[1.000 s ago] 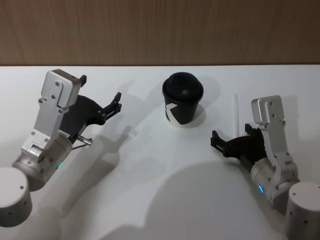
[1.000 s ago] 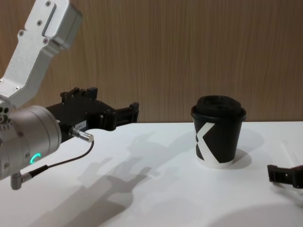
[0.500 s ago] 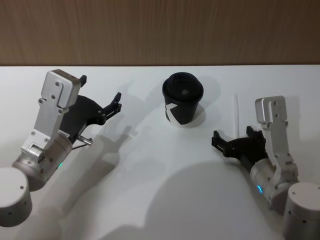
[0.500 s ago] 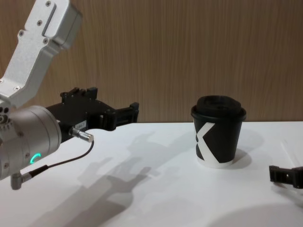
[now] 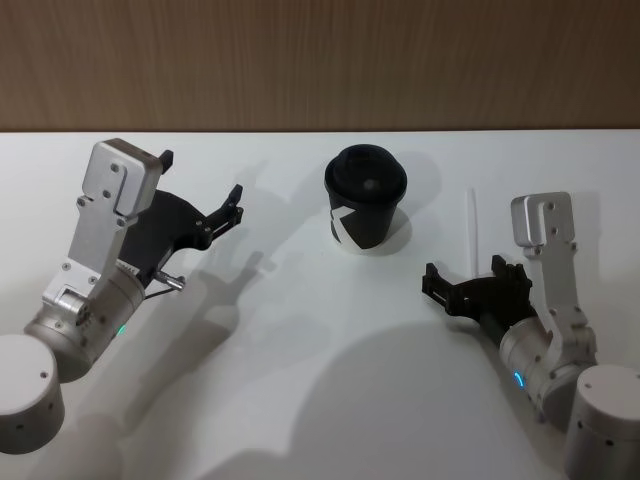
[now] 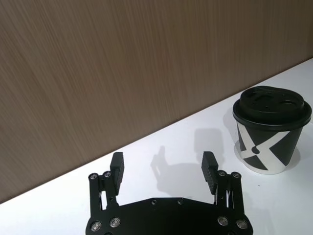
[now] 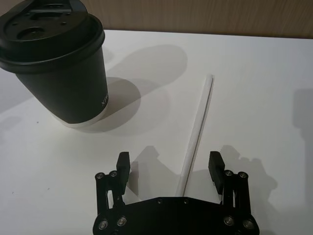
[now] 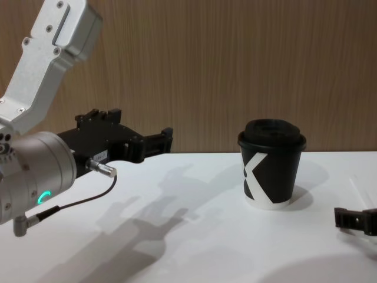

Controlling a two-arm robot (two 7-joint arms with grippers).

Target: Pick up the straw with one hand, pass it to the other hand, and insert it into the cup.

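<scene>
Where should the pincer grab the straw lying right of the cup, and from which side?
Probably near its near end, from above. The straw lies flat on the table, pointing away from the robot, with that end inside the open right pincer. Closing across its thin width there leaves the long far part free for the handover.

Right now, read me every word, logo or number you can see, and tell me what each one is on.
"K": a white angular mark, more a K-like logo than a plain letter, on the side of the black cup.
Small white print on the cup's wall, seen from the right wrist: too small to read.
Left gripper and right gripper, both open: no readable lettering.
</scene>
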